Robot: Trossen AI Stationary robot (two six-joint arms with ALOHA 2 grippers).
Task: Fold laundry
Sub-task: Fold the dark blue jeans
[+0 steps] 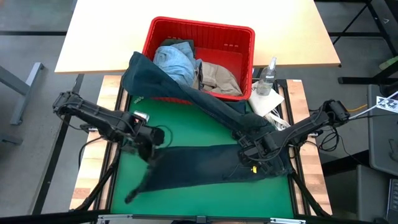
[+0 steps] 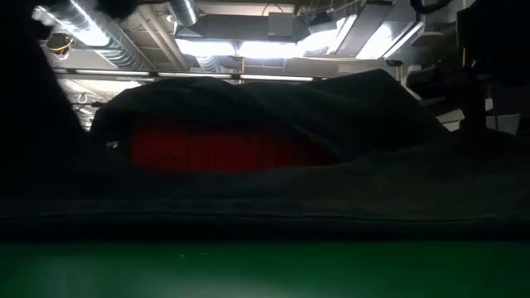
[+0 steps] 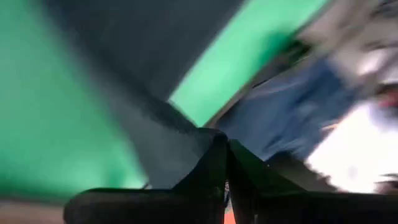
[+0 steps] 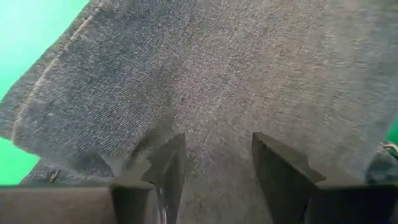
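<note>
The dark navy denim jeans (image 1: 211, 163) lay across the green mat (image 1: 186, 127), one leg trailing into the red plastic basket (image 1: 202, 30). The left gripper (image 1: 148, 149) was clamped on the left hem; the right gripper (image 1: 252, 151) was spread over the waist. A left pull risked dragging the unpinned waist.

Dark navy denim jeans (image 1: 211, 165) lie spread across the green mat, one leg stretched flat, the other (image 1: 161, 84) draped up over the basket's front rim. Crumpled light blue denim (image 1: 175, 62) and a beige khaki piece (image 1: 217, 78) sit inside; a dark olive piece (image 1: 180, 43), possibly, peeks behind.
</note>
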